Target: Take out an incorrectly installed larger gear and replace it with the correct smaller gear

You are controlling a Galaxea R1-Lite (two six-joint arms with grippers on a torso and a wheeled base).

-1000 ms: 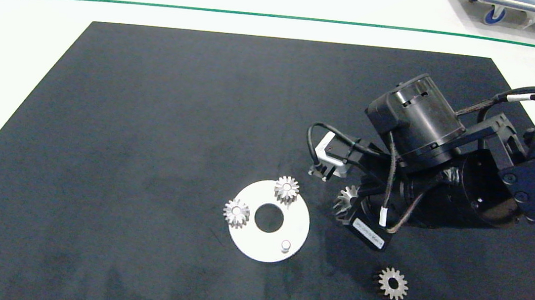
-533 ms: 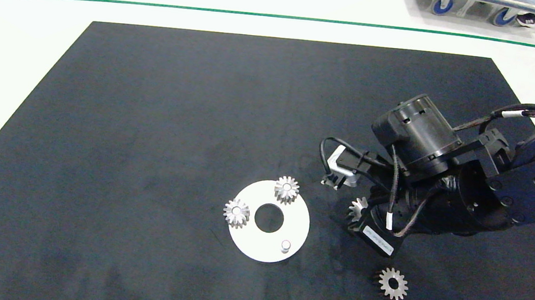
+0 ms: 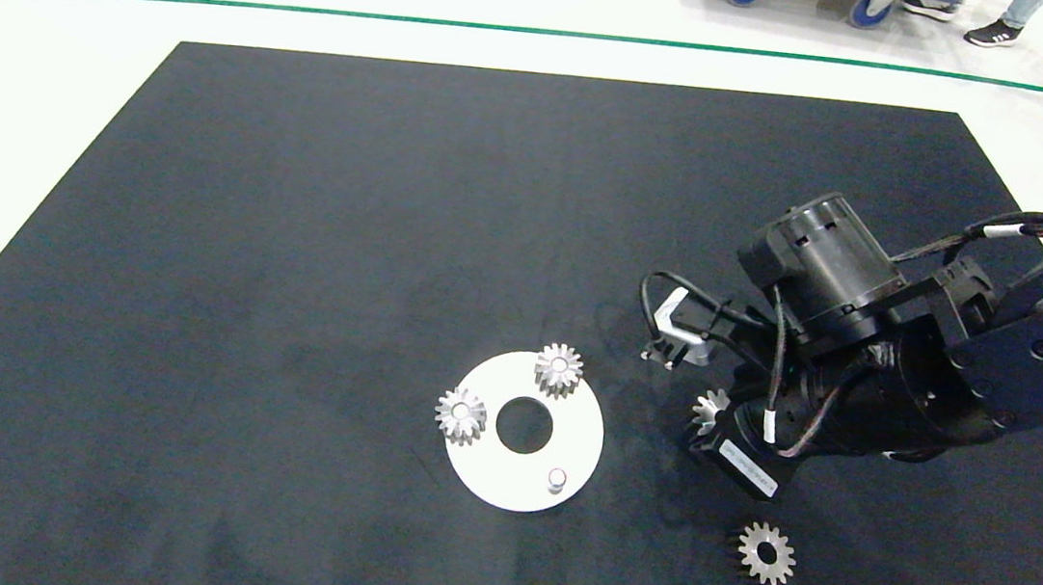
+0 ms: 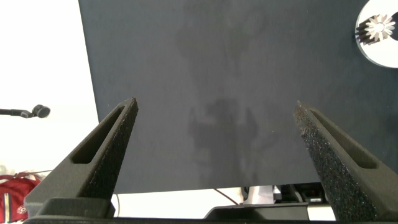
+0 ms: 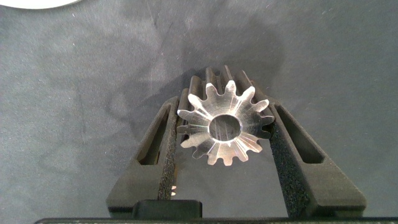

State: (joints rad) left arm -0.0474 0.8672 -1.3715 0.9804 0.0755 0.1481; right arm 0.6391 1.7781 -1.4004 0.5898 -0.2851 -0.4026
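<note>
the right gripper [image 5: 225,134] has its two grey fingers clamped on the larger gear [image 5: 225,127], one pad on each flank of the tooth ring, bore facing the wrist camera. that sideways pinch across the teeth looks chosen to keep the gear from rolling out while it is carried clear of the white disc [image 3: 586,435]. in the head view the gear's pointed teeth [image 3: 711,411] just peek out beside the arm's wrist, right of the disc and apart from it, low over the black mat [image 3: 297,211]; whether it touches the mat is hidden.

on the disc, two short-toothed gears [image 3: 558,368] and [image 3: 460,415] sit on their posts, and the third post, a bare peg [image 3: 557,478], stands empty. that empty peg is presumably where the replacement goes.

the smaller gear [image 3: 765,553] lies flat on the mat, near the right gripper and toward the near edge, untouched, well outside the jaws.

the left gripper [image 4: 217,134] hangs over bare mat with its fingers spread wide and nothing between them, the disc only at the corner of its view.
</note>
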